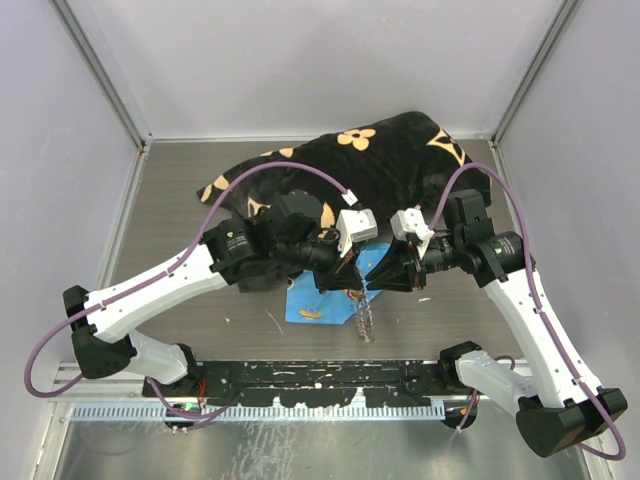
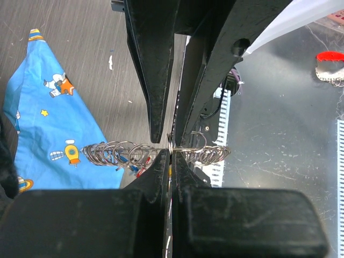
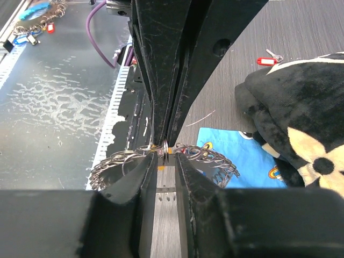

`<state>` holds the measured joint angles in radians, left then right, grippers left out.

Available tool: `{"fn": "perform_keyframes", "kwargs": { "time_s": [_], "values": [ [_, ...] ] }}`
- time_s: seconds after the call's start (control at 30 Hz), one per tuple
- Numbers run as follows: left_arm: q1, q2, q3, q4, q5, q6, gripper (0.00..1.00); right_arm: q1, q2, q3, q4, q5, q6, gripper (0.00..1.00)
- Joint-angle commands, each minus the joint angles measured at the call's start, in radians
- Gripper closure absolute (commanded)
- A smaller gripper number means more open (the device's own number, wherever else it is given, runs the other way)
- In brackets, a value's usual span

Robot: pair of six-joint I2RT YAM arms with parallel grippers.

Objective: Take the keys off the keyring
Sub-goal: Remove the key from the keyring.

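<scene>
Evidently, left end effector (image 2: pixel 171 156): pinched shut on keyring (image 2: pixel 207 155) to steady it.
right end effector (image 3: pixel 164 157): sat narrow around it mid-frame; grip unclear.

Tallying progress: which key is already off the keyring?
The red-headed key lying alone on the table near the black cloth. The other keys hang on the keyring.

Two arms (image 1: pixel 160 285) were present, each with one gripper: one left gripper (image 2: pixel 171 146) and one right gripper (image 3: pixel 164 146); one keyring (image 2: pixel 107 153); the keys (image 2: pixel 134 165) on it were too small and overlapped to count; one loose red-headed key (image 3: pixel 267 58); one blue cartoon-print cloth (image 2: pixel 48 123); one black flower-patterned blanket (image 3: pixel 301 107); two purple cables (image 1: pixel 300 170).
</scene>
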<state>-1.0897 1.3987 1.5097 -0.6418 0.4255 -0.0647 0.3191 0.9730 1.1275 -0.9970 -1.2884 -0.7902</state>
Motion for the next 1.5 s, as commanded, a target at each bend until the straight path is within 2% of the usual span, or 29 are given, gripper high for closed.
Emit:
{"fn": "perform_keyframes", "kwargs": {
  "time_s": [0.0, 0.1, 0.27, 0.37, 0.43, 0.53, 0.63, 0.87, 1.1, 1.47],
  "values": [
    [0.006, -0.008, 0.035, 0.095, 0.039, -0.016, 1.00, 0.007, -0.019, 0.002, 0.030, -0.036, 0.014, 0.77],
    [0.006, -0.005, 0.034, 0.105, 0.043, -0.022, 1.00, 0.008, -0.018, 0.007, 0.033, -0.033, 0.017, 0.82],
    [0.008, -0.010, 0.017, 0.126, 0.039, -0.029, 1.00, 0.009, -0.018, 0.019, 0.030, -0.032, 0.020, 0.99],
    [0.011, -0.027, -0.014, 0.164, 0.038, -0.041, 0.99, 0.009, -0.018, 0.025, 0.027, -0.037, 0.027, 0.99],
    [0.014, -0.054, -0.056, 0.221, 0.036, -0.060, 0.94, 0.008, -0.020, 0.029, 0.036, -0.039, 0.047, 0.99],
    [0.020, -0.137, -0.157, 0.356, 0.010, -0.113, 0.81, 0.001, -0.024, 0.030, 0.051, -0.048, 0.074, 0.99],
    [0.029, -0.246, -0.315, 0.542, -0.028, -0.165, 0.74, -0.007, -0.031, 0.030, 0.055, -0.069, 0.083, 0.99],
    [0.033, -0.410, -0.633, 1.007, -0.122, -0.262, 0.69, -0.020, -0.046, 0.007, 0.055, -0.112, 0.066, 0.99],
    [0.029, -0.363, -0.799, 1.412, -0.113, -0.443, 0.72, -0.037, -0.051, -0.006, 0.060, -0.124, 0.057, 0.99],
    [-0.022, -0.316, -0.840, 1.501, -0.145, -0.428, 0.72, -0.051, -0.064, -0.046, 0.141, -0.129, 0.152, 0.99]
  ]
}}
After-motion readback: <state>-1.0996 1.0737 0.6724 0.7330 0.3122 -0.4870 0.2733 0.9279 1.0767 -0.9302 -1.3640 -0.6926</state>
